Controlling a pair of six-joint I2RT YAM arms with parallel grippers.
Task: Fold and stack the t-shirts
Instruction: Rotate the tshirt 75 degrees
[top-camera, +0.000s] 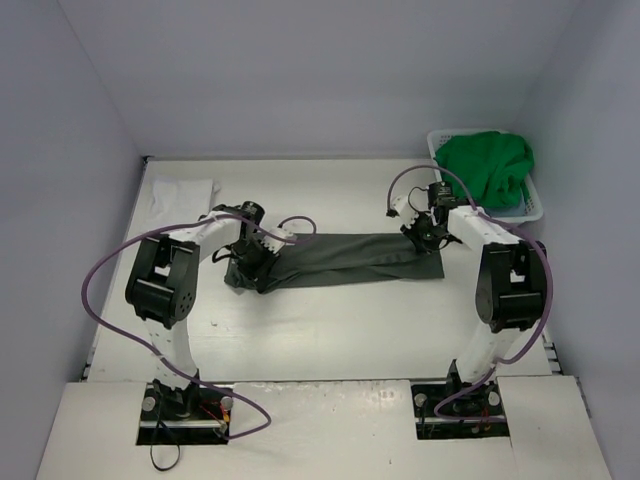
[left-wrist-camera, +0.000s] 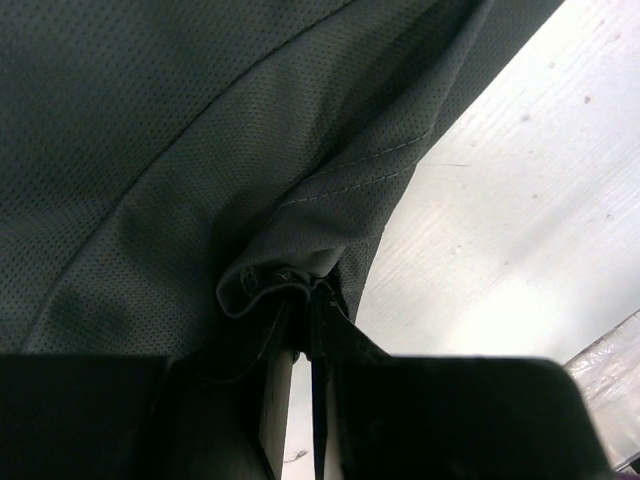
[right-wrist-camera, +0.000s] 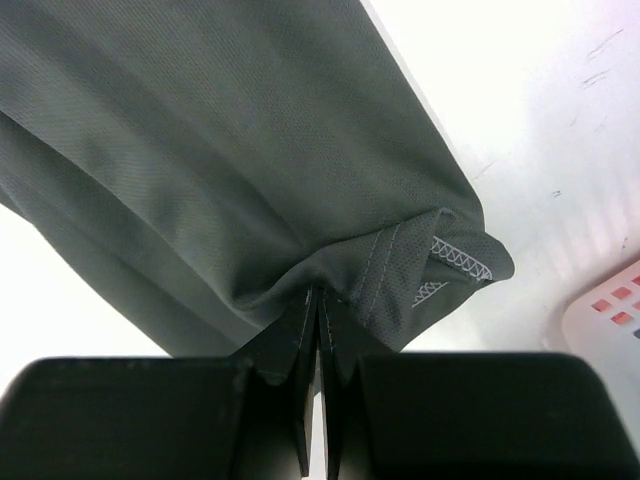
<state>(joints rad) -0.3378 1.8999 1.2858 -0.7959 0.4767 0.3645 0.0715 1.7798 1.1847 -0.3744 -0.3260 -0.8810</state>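
A dark grey t-shirt (top-camera: 345, 257) lies stretched in a long band across the middle of the table. My left gripper (top-camera: 252, 262) is shut on its left end, where the cloth (left-wrist-camera: 200, 150) bunches at the fingertips (left-wrist-camera: 305, 290). My right gripper (top-camera: 420, 232) is shut on the right end, pinching the hemmed edge (right-wrist-camera: 400, 270) with white stitching. A white t-shirt (top-camera: 180, 195) lies folded flat at the back left. A bright green t-shirt (top-camera: 487, 168) is heaped in the basket.
The white plastic laundry basket (top-camera: 535, 208) stands at the back right, close to my right arm; its corner (right-wrist-camera: 610, 320) shows in the right wrist view. Grey walls enclose the table on three sides.
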